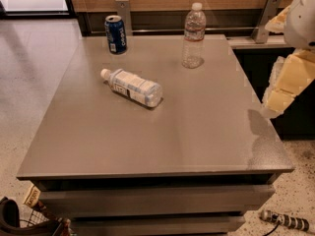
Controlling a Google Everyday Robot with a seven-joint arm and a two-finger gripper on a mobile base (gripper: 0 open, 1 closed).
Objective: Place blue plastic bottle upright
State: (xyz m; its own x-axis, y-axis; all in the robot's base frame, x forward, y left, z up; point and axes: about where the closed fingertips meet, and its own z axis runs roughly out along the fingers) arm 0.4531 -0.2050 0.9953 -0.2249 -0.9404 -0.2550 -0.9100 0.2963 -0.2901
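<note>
The blue plastic bottle (132, 86) lies on its side on the grey table (147, 141), left of the middle, its white cap pointing to the far left. It is small and clear with a white and pale-blue label. My gripper (279, 101) hangs at the table's right edge, well to the right of the bottle and apart from it. It holds nothing.
A dark blue soda can (115, 34) stands at the table's far left. A taller clear bottle (193, 35) with a red-white label stands upright at the far middle. A wooden wall with metal brackets runs behind. A wire basket (29, 220) sits on the floor at front left.
</note>
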